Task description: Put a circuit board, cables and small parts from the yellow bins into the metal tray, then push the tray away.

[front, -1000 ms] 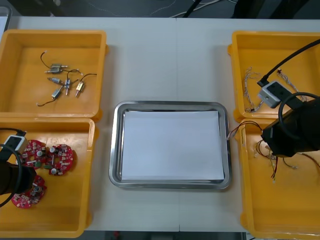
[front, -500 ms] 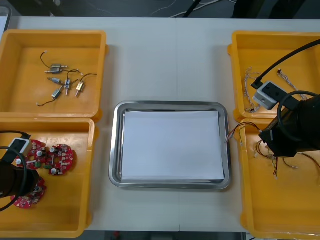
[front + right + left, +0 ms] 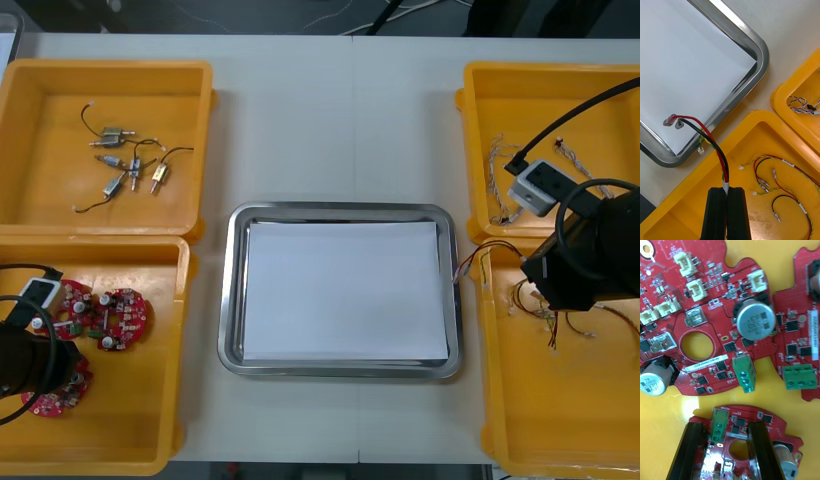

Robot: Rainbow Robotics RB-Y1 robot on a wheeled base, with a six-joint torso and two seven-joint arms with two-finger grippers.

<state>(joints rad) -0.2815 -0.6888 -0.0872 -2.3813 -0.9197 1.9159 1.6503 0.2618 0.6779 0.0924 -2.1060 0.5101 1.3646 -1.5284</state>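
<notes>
A: Over the last second the left arm has crept a little lower into the near-left yellow plastic bin (image 3: 130, 420), while the right arm has hardly shifted

B: What does each one hold?

A: The right gripper (image 3: 727, 190) is clenched on a thin red-and-black cable (image 3: 715, 146), pinched at the very tips above the near-right yellow bin (image 3: 688, 195). The cable's free end hangs by the right rim of the shiny metal tray (image 3: 340, 212), seemingly just over its white lining. The left gripper (image 3: 725, 429) is released. Its fingers (image 3: 690, 450) are spread across the middle of a round red circuit board (image 3: 769, 422) lying flat on the bin floor, with a green terminal block (image 3: 718, 425) between them

B: So nothing lies in the tray yet. What could go wrong?

A: The cable is limp and barely past the rim. If the right gripper lets go before carrying it further in, it could drape over the rim or drop onto the light table (image 3: 330, 120) beside the bin. The wire might also slip from so slight a pinch

B: And the left?

A: The board looks wider than the gap and is crowded with parts. Closing here may catch only the terminal block and tilt the board, and the neighbouring red boards (image 3: 715, 326) lie close enough to get nudged
</notes>
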